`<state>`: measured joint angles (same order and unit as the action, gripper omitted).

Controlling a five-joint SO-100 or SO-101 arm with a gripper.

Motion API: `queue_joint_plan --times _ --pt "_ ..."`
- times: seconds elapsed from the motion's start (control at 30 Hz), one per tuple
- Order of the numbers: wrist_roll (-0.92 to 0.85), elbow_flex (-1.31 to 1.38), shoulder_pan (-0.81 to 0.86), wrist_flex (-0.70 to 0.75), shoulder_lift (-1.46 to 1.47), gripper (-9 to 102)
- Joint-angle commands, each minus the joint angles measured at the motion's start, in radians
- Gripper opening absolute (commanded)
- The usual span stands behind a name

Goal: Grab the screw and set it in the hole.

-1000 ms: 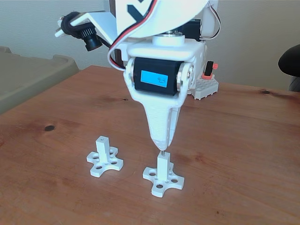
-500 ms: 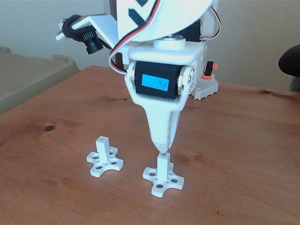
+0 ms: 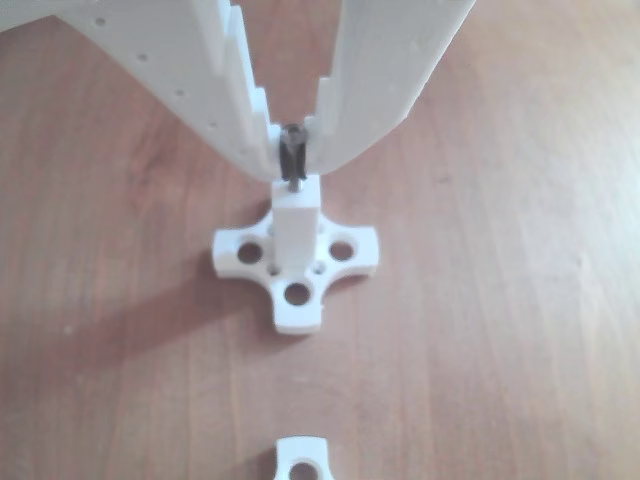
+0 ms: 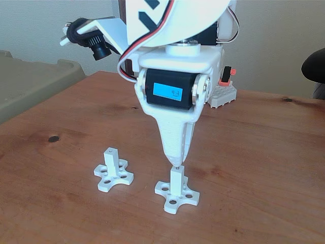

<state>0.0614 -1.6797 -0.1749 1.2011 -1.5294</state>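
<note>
**Clerk:** Surface first: reddish-brown wooden table (image 4: 264,168), dark knots at the left of the fixed view. Pale wall behind; olive-grey plastic bin (image 4: 30,81) at the left edge; dark rounded object (image 4: 314,66) at the right edge.

**Checker:** Count the white posts.

**Clerk:** Two, each on a cross-shaped four-lobed base. One post (image 4: 112,170) stands free, lower left of centre in the fixed view. The other post (image 4: 176,189) stands lower centre, directly under the gripper (image 4: 176,161).

**Checker:** Screws?

**Clerk:** One. The screw (image 3: 292,160) is dark metal, upright, pinched between the two white fingertips (image 3: 255,145) in the other view, so the gripper is closed on it. Its lower end meets the post's (image 3: 296,225) top face, where the hole (image 3: 294,185) lies; how deep it sits I cannot tell.

**Checker:** Anything more?

**Clerk:** One arm, with one blue-labelled servo (image 4: 172,91) above the fingers. One black camera (image 4: 94,40) on a white bracket, upper left of the fixed view. One grey block with a red part (image 4: 223,91) behind the arm. One lobe of the second base (image 3: 303,458) at the bottom edge of the other view.
</note>
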Motion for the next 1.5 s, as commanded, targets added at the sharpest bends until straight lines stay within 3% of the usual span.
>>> queue_joint_plan --times 0.0,1.47 --pt "-0.006 0.017 0.002 -0.002 -0.015 -4" --pt "-0.003 0.028 0.003 0.028 -0.017 1"
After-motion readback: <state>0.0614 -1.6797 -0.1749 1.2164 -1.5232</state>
